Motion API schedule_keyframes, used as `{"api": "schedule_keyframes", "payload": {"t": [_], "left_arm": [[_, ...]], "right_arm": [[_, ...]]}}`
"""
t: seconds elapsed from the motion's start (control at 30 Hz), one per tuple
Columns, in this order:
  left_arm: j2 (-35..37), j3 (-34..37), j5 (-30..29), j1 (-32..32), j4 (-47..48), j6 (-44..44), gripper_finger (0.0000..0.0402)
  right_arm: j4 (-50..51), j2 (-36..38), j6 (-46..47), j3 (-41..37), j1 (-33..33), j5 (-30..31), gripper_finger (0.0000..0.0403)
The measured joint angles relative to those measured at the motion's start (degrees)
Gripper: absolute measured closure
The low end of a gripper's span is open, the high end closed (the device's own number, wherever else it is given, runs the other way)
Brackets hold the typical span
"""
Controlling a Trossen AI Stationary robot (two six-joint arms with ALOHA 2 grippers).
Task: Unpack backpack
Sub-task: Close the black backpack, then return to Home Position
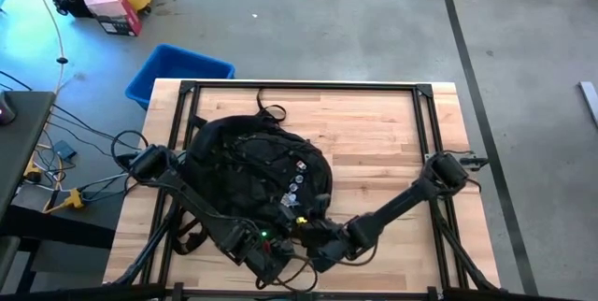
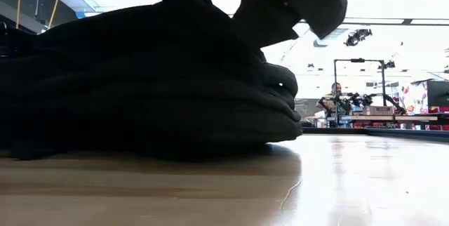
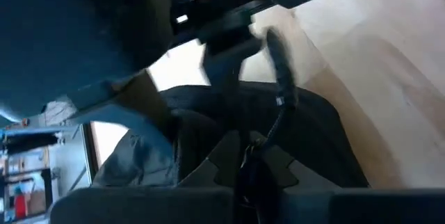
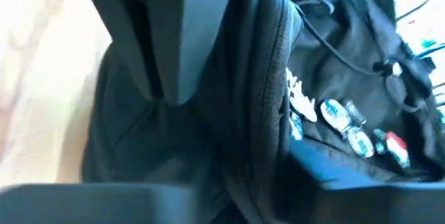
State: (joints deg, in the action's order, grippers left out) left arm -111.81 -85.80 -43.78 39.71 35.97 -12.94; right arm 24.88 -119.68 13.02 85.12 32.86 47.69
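Backpack (image 1: 248, 165) lies flat mid-bench (image 1: 383, 142), badges up. Both grippers at its near edge. Left gripper (image 1: 264, 248) fingers closed tight — prob. pinching fabric. Right gripper (image 1: 313, 233) alongside, partly open. Advice: hold edge taut w/ left, work zip slowly.

No readable text anywhere (badges (image 4: 348, 123) on the backpack (image 1: 252, 165) too blurred)

From counter height I see the black backpack (image 2: 140, 85) lying slumped on the pale wooden counter (image 2: 337, 184), filling the left half. Dark arm parts come down onto it from above. Far behind, a person (image 2: 335, 101) sits at a bench.
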Motion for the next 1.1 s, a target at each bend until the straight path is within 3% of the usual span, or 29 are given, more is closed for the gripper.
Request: {"api": "schedule_keyframes", "payload": {"t": [0.07, 0.27, 0.5, 0.83, 0.93, 1.1], "left_arm": [[0.0, 0.0, -1.9, 1.3, 1.6, 3.5, 0.0399], [0.4, 1.6, -7.4, 4.3, 15.0, 23.1, 0.0399], [1.9, 11.0, -9.7, 8.0, 18.8, 39.1, 0.04], [8.0, 23.6, -2.4, 14.3, 34.1, 67.1, 0.04], [10.0, 27.6, -2.1, 14.9, 33.3, 72.4, 0.04], [11.1, 29.1, -2.2, 15.3, 32.0, 74.1, 0.0401]], "right_arm": [[0.5, 0.0, -0.2, 0.1, 0.1, -0.8, 0.0379], [4.3, 0.1, 3.5, 0.0, 2.7, 2.5, 0.0393], [9.2, 0.1, 9.1, 0.0, 3.9, 3.1, 0.0393], [34.0, 3.3, 32.3, -0.2, 5.7, 2.6, 0.0393], [35.2, 3.6, 35.6, -0.2, 7.2, 2.6, 0.0394], [32.3, 4.1, 36.1, -0.1, 8.7, 0.4, 0.0394]]}}
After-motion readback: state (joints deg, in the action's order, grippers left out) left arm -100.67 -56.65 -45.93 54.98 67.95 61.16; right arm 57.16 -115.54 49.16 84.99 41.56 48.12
